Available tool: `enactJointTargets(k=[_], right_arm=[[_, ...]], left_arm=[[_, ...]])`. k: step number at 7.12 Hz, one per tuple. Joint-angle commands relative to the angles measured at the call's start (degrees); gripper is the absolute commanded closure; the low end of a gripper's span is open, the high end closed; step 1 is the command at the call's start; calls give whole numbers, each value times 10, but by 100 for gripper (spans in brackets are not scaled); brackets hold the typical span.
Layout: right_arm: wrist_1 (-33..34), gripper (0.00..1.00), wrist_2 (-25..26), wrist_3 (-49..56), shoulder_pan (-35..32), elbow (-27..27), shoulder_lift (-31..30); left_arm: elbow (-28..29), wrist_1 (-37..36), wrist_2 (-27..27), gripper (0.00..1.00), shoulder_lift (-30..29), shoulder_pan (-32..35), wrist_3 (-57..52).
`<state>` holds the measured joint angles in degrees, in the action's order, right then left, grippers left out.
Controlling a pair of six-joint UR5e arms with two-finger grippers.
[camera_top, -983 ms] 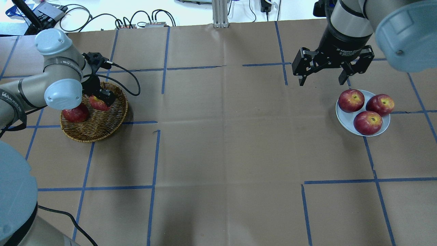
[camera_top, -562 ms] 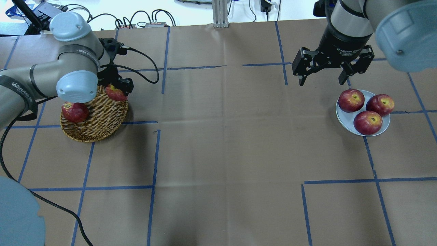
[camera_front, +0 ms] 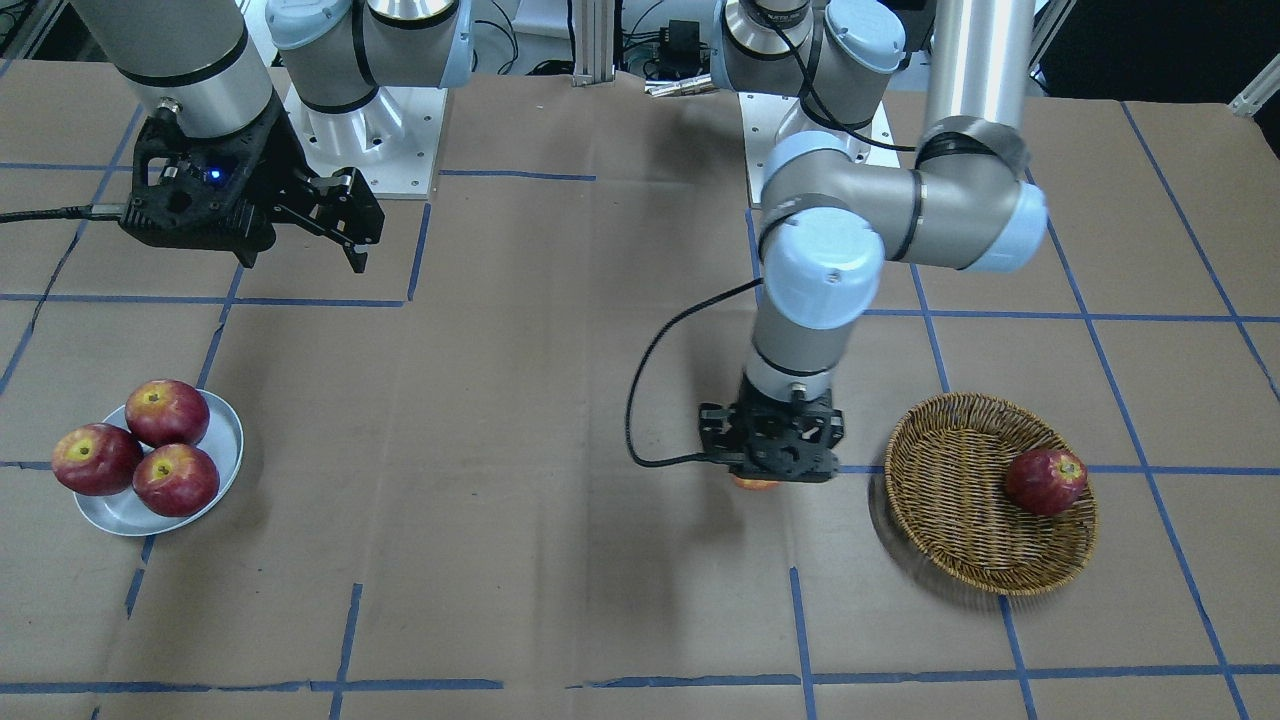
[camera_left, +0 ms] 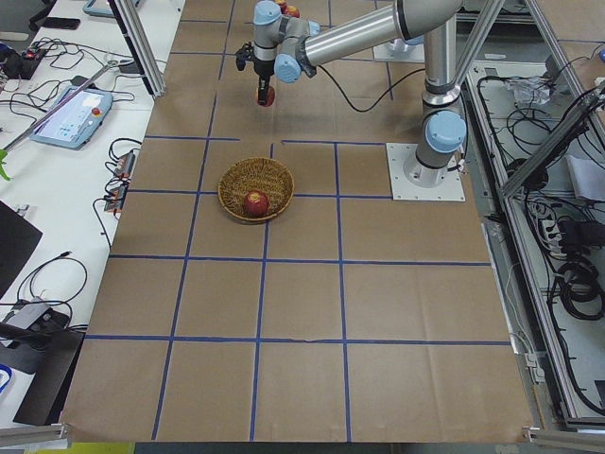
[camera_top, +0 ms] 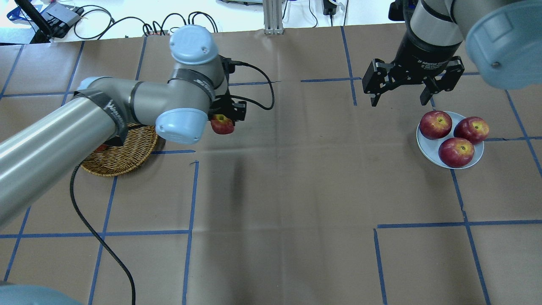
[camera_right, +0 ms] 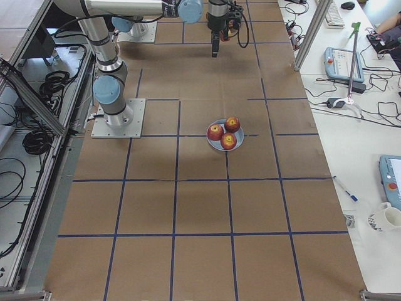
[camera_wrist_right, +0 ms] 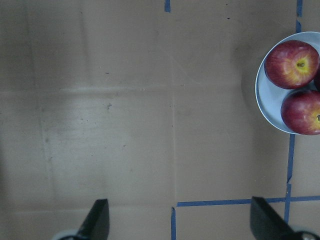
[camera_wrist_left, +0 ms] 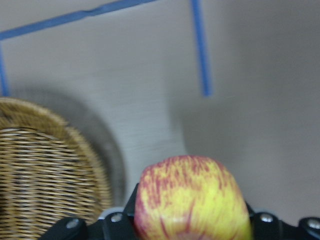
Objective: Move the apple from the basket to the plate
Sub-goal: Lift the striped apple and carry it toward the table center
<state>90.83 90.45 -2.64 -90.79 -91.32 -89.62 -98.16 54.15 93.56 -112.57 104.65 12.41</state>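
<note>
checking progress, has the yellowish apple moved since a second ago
Yes. The apple, held in the left gripper, has gone from over the basket rightward toward the plate, past the basket's rim.

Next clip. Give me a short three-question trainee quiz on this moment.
1. True or false: the left end effector holds the apple directly above the basket.
2. How many red apples sit on the plate: A two, B three, C four?
3. Fill in: the right end effector hangs ___ and empty.
Key: 1 false, it is beside the basket; 2 B; 3 open.
</note>
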Motion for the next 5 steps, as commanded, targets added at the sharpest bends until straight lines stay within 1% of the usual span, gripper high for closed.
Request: enactJointTargets(k=[1, 2, 5], right_arm=[[1, 0, 1, 0, 0, 0, 1], [0, 0, 1, 0, 0, 0, 1], [1, 0, 0, 1, 0, 0, 0]], left_arm=[[42, -4, 1, 48, -67, 86, 99], [48, -7, 1, 47, -87, 100, 103], [48, -9, -1, 47, -103, 107, 104]])
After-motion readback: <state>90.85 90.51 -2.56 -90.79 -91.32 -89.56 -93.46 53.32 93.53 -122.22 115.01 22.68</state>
